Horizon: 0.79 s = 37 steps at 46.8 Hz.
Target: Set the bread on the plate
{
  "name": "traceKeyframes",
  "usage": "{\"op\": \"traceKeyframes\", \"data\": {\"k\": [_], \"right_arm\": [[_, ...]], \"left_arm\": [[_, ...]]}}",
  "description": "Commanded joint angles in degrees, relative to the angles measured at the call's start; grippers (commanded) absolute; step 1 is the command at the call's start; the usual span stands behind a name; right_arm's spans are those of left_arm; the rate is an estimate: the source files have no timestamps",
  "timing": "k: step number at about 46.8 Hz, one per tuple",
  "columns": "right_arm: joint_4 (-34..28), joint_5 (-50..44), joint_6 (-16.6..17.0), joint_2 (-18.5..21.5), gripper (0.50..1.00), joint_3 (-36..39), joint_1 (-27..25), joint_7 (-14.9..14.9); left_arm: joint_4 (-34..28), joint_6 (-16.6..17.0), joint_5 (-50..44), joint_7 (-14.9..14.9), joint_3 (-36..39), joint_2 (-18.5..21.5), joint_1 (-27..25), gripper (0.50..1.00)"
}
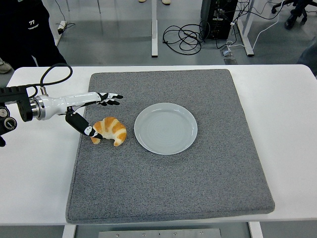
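Observation:
A golden croissant [111,130] lies on the grey mat [168,178], just left of an empty pale plate [166,128]. My left hand [99,111] reaches in from the left edge, low over the mat, with its fingers spread. The four fingers [110,97] stretch out just behind the croissant, and the thumb [84,128] hangs down at the bread's left end, close to it or touching. The hand holds nothing. My right arm does not show.
The mat covers most of the white table [287,124]. Behind the table are desk legs, cables [182,37] on the floor and a person in dark clothing [25,29] at the top left.

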Motion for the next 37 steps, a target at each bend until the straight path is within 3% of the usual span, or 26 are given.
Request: {"op": "traceKeyframes", "data": {"k": [1, 14, 37], "right_arm": [[0.0, 0.0, 0.0, 0.0, 1.0, 0.0, 0.0, 0.0], [-0.1, 0.0, 0.0, 0.0, 1.0, -0.1, 0.1, 0.0], [-0.1, 0.0, 0.0, 0.0, 1.0, 0.0, 0.1, 0.0]], "left_arm": [[0.1, 1.6, -0.1, -0.2, 0.0, -0.7, 1.1, 0.949], [1.3, 6.0, 0.0, -0.3, 0.0, -3.9, 3.7, 0.949], [5.6, 8.3, 3.4, -0.6, 0.0, -6.4, 5.5, 0.948]]}}
